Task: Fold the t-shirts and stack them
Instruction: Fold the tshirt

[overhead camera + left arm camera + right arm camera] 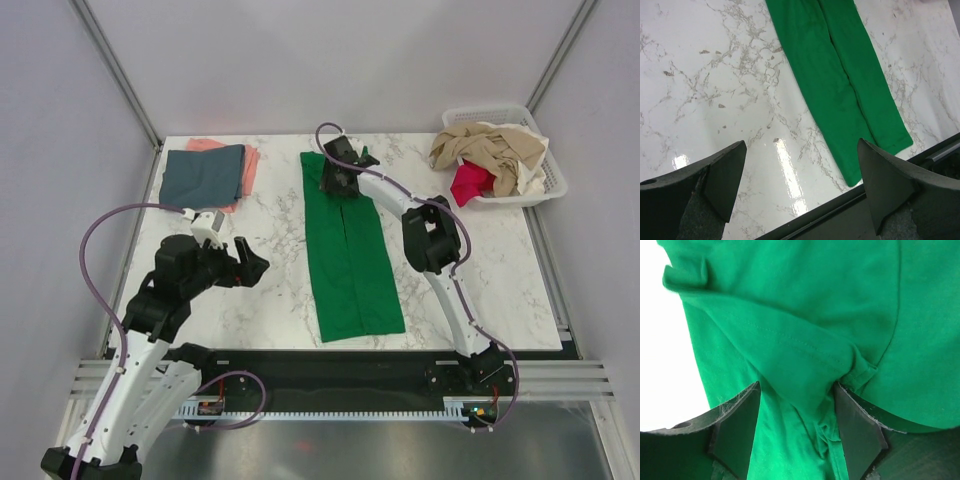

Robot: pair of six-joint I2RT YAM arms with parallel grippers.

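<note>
at far end of green t-shirt (352,260), right gripper (797,400) jaws spread astride limp, light fold; pinch there; left gripper (801,150) spread, empty

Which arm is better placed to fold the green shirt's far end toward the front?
Right. The right gripper sits at the far end of the green shirt, cloth between its fingers; the left gripper hangs open over bare table.

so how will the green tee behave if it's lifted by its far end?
Probably floppy: the green t-shirt bunches into a ridge between the fingers of the right gripper. Likely light, since it looks like thin cloth lying flat on the table. Lifted from the far end, it should drape and drag, and the folded layers may slip apart.
</note>
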